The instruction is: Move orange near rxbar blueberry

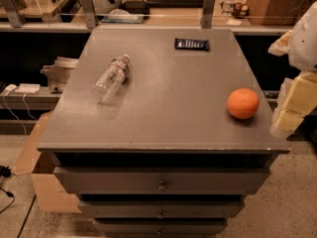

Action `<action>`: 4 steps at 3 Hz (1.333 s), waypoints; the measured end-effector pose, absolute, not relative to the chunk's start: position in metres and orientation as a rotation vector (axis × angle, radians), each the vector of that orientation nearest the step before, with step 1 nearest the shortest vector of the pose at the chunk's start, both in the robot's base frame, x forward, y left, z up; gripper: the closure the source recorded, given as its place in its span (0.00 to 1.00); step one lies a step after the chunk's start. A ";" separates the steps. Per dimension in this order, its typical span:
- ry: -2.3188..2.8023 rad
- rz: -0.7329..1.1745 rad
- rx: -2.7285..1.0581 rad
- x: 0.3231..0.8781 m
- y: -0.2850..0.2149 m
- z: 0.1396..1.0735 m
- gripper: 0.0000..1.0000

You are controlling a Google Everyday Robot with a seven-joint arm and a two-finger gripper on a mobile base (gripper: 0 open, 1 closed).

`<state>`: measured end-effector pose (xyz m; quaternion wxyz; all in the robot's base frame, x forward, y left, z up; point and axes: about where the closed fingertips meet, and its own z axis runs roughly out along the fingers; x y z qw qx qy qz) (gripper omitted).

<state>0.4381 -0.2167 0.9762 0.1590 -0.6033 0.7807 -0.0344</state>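
The orange (242, 103) sits on the grey cabinet top (168, 98) near its right edge, toward the front. The rxbar blueberry (191, 44), a flat dark navy bar with pale lettering, lies near the far edge, right of centre. My gripper (292, 108) shows as pale yellow and white parts at the right edge of the view, just right of the orange and off the side of the cabinet top. It does not touch the orange.
A clear plastic water bottle (111, 77) lies on its side at the left of the top. Drawers (161, 185) face me below. A cardboard box (44, 182) stands on the floor at left. Shelves with clutter (124, 11) run behind.
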 end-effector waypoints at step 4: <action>2.153 0.164 -1.548 0.502 -0.209 0.932 0.00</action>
